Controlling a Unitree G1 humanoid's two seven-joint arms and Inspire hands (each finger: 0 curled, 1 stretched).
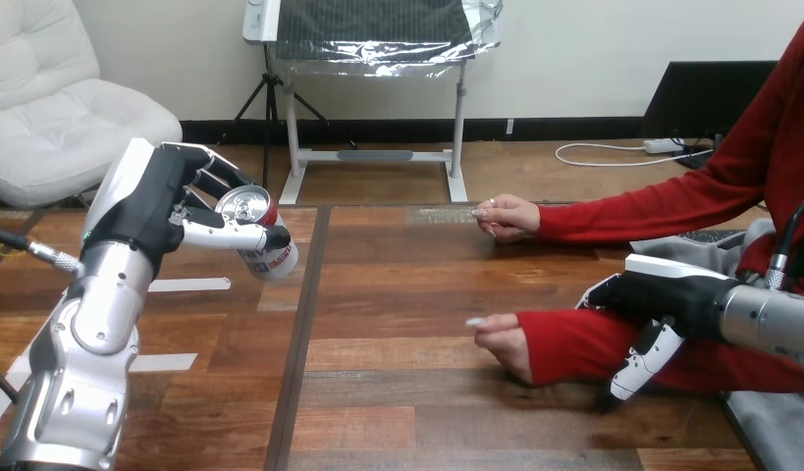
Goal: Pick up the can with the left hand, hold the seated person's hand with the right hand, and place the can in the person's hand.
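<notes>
L hand (154,211) grips can (271,258); R hand (665,298) clasps person's forearm (572,343).

The camera sits high on the robot's head. It looks forward and down across the bench (407,412), from close by. The bench's far edge lies above the middle.

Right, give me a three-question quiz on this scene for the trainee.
1. Which robot hand holds the can? A) left hand B) right hand C) neither
2. True or false: the person's far hand and near hand are both clear of the can.
3. Fill in: the right hand grips the person's nearer ____.
Key: 1 A; 2 true; 3 forearm.
</notes>
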